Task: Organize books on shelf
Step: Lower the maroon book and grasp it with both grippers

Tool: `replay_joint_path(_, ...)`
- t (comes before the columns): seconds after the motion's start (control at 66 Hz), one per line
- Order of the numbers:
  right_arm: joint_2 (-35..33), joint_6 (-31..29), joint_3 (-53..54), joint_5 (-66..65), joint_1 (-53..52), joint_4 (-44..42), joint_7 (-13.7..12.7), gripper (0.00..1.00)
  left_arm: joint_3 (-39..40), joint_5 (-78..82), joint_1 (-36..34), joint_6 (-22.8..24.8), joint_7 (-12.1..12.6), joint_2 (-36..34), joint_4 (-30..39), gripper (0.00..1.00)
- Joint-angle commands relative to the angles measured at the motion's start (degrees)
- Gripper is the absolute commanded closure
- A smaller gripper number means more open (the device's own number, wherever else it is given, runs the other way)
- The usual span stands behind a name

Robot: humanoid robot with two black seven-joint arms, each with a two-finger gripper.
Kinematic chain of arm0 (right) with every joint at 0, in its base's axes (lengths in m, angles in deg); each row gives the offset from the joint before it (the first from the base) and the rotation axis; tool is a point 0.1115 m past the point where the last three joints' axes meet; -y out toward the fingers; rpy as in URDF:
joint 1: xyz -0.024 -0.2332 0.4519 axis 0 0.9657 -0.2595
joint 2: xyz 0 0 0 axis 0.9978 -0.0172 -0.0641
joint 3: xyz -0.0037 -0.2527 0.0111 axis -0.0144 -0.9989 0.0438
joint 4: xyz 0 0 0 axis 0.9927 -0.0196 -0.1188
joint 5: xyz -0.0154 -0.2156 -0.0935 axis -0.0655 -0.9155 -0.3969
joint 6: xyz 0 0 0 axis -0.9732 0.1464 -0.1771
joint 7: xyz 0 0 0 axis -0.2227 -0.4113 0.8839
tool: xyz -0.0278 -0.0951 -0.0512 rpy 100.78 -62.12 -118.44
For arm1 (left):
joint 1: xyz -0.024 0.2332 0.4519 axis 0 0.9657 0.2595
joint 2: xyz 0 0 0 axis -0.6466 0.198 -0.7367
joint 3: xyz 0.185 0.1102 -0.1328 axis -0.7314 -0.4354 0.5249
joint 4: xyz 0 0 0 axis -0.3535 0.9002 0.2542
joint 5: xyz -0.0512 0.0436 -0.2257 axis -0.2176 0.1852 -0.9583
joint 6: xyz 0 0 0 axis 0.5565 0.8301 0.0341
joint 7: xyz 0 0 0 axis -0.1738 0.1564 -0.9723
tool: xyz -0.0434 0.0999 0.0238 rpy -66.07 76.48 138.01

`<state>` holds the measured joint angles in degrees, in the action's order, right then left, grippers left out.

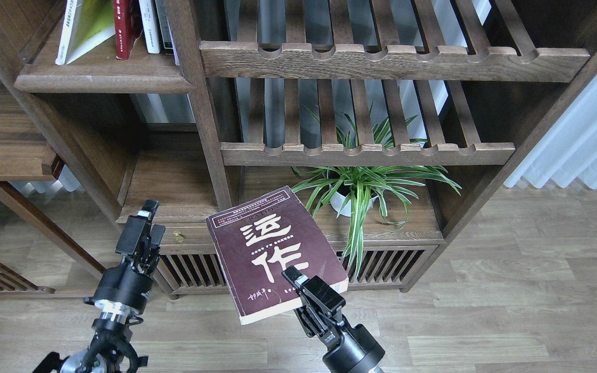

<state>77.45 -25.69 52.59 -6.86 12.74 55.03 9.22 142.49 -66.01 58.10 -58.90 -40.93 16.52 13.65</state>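
Observation:
My right gripper [298,282] is shut on the lower edge of the thick dark maroon book [272,248] with large white characters and holds it cover-up in the air in front of the bookcase. My left gripper [143,220] is empty, left of the book near the drawer; its fingers stand close together and I cannot tell if it is shut. The shelf [101,77], a solid dark-brown board with a rounded front edge, is at the top left. On it stand the yellow-and-white book [83,26], leaning, and the red book [125,26].
Thin white- and dark-spined books [153,23] stand right of the red one. Slatted shelves [392,59] with scalloped rails fill the middle and right. A potted spider plant [366,189] sits on the low board right of the held book. A brass-knobbed drawer [179,235] is beside my left gripper.

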Motion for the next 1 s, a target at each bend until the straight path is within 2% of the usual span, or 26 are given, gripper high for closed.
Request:
replay_joint_path(0.0, -0.01, 0.01, -0.05, 0.08, -0.03, 0.0, -0.04, 0.92, -2.75, -1.84, 4.26, 0.01, -0.26, 0.0, 0.65, 0.0)
replay_joint_path(0.136, -0.01, 0.01, -0.93, 0.43, -0.37, -0.17, -1.62, 0.92, -8.82, -4.74, 4.98, 0.01, -0.17, 0.0, 0.65, 0.0)
replay_joint_path(0.288, -0.01, 0.01, -2.59, 1.48, -0.82, -0.52, -5.13, 0.92, -10.23, -6.59, 2.96, 0.01, -0.17, 0.0, 0.65, 0.0)
replay_joint_path(0.546, -0.01, 0.01, -5.58, 3.5, -1.96, -0.52, -8.3, 0.92, -14.27, -6.6, 1.91, 0.01, -0.09, 0.0, 0.65, 0.0)
replay_joint_path(0.985, -1.15, 0.01, -4.88, 4.29, -2.22, -2.45, -8.74, 0.91, -14.98, -6.51, 1.2, 0.01, -0.17, 0.0, 0.65, 0.0)
